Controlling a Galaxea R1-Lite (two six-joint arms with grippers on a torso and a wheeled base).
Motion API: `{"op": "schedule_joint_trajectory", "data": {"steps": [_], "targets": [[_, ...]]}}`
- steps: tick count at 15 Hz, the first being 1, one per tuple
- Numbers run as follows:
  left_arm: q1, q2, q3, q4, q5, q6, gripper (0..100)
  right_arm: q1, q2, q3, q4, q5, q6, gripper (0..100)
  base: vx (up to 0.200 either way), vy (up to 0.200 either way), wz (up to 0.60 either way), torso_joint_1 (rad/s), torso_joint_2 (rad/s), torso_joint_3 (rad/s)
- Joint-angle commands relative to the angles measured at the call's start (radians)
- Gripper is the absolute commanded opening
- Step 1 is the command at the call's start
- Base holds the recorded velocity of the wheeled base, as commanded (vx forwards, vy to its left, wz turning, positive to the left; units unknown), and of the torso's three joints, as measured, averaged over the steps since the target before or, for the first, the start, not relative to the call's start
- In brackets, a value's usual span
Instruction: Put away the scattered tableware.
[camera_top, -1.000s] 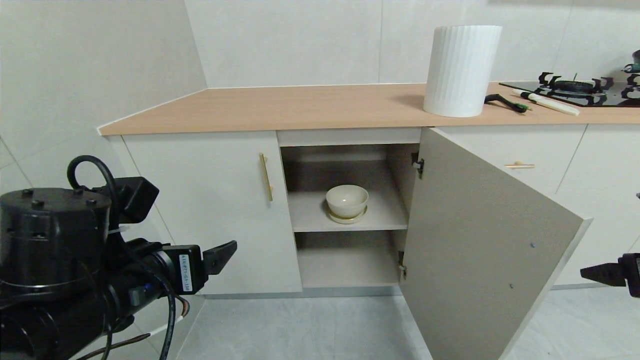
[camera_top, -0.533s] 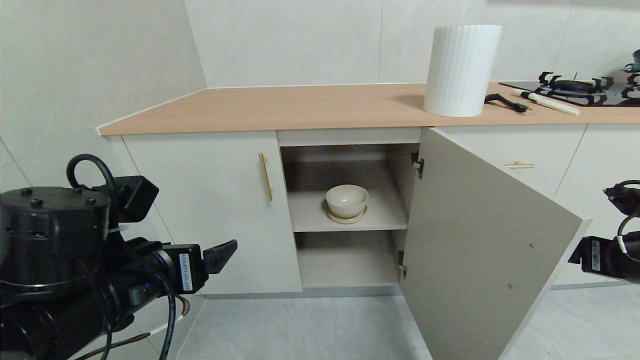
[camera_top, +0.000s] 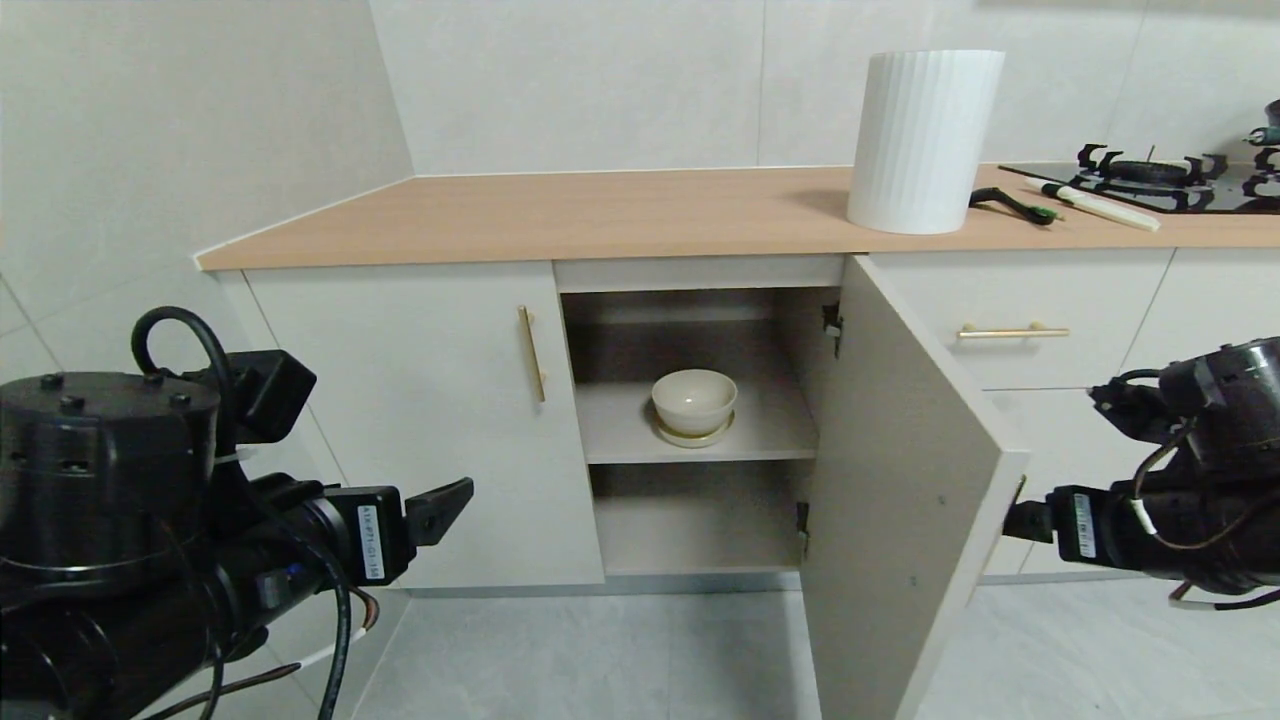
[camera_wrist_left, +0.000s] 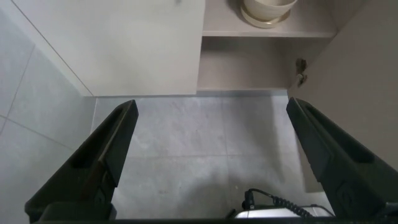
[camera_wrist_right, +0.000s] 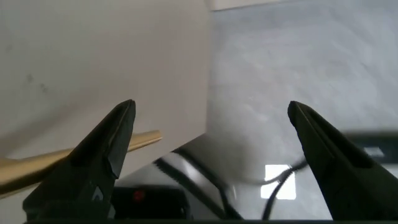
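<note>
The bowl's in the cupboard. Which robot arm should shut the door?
Probably the right. Its open right hand sits by the outer edge of the open cupboard door, beside the gold handle. The left hand is off in front of the shut door.

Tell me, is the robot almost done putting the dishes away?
Nearly, I think. Done: the bowl sits on its saucer on the cupboard shelf. In hand: the open right gripper is at the outer face of the cupboard door, beside its handle. To do: shutting that door.
</note>
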Motion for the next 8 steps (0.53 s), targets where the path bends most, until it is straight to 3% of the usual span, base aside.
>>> {"op": "schedule_joint_trajectory", "data": {"steps": [1,4,8], "targets": [[0.000,0.008,-0.001,-0.001,0.000,0.000,100,0.127,0.101,-0.043,-0.049,-0.003,0.007,100,0.000,0.000,0.00,0.000,0.00,0.000],[0.000,0.005,-0.001,-0.001,0.001,-0.002,100,0.228,0.228,-0.135,-0.073,0.001,0.007,100,0.000,0.000,0.00,0.000,0.00,0.000],[0.000,0.002,-0.006,-0.002,0.003,-0.002,100,0.244,0.352,-0.222,-0.182,0.002,0.008,100,0.000,0.000,0.00,0.000,0.00,0.000]]}}
